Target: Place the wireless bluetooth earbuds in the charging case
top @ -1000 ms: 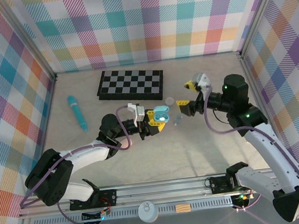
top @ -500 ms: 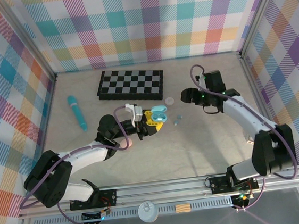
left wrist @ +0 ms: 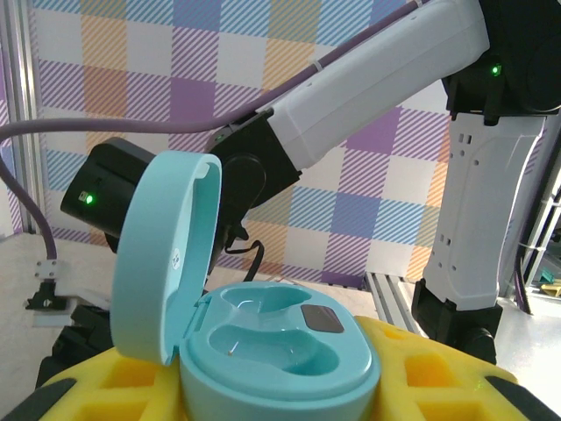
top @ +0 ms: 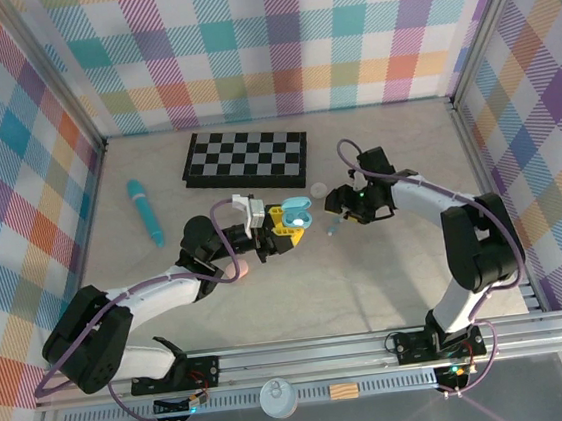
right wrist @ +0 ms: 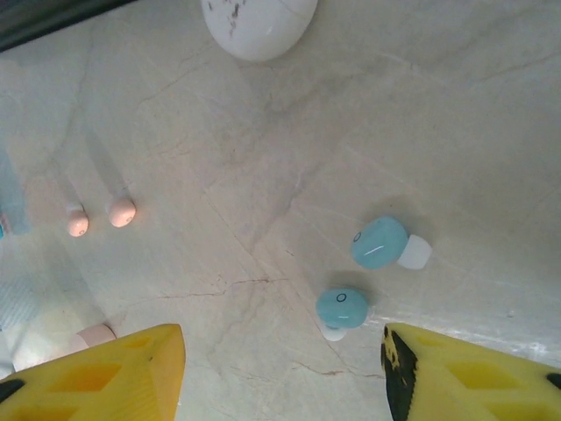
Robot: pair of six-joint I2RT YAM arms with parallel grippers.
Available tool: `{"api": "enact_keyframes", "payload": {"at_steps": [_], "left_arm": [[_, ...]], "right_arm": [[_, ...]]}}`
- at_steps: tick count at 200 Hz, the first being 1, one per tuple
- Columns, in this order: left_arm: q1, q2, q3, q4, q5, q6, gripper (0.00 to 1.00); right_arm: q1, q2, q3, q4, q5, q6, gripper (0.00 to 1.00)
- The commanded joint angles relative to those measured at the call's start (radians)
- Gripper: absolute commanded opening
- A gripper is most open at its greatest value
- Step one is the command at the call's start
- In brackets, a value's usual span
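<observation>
So, halfway btw the table's (top: 271, 302) near and far edges, our L gripper (top: 287, 220) clamps the open charging case (left wrist: 272, 342), wells up. R gripper (right wrist: 280, 377) gapes empty. Blue earbuds (right wrist: 342, 309) lie just ahead, off-centre toward one finger (right wrist: 473, 373), nearer bud's white tip pointing back at us, 2nd bud (right wrist: 379, 243) just beyond. We judge R arm nearer.

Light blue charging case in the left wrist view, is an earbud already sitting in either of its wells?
No, the open light blue plastic charging case has both of its moulded wells bare, with nothing seated in either.
</observation>
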Motion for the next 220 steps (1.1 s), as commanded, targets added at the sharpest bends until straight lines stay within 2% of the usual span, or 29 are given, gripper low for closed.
{"api": "enact_keyframes", "payload": {"at_steps": [1,59,148,220], "left_arm": [[0.006,-0.016,-0.002,0.034,0.009,0.008,0.32],[0.005,-0.020,-0.003,0.033,0.008,0.008,0.32],[0.005,-0.041,-0.009,0.014,0.005,0.017,0.32],[0.005,-0.055,-0.011,-0.010,0.000,0.030,0.32]], "right_arm": [[0.028,0.024,0.000,-0.013,-0.006,0.051,0.60],[0.081,0.072,-0.014,-0.006,0.016,0.090,0.58],[0.082,0.123,0.023,-0.024,0.058,0.079,0.58],[0.082,0.172,0.079,-0.010,0.037,0.063,0.55]]}}
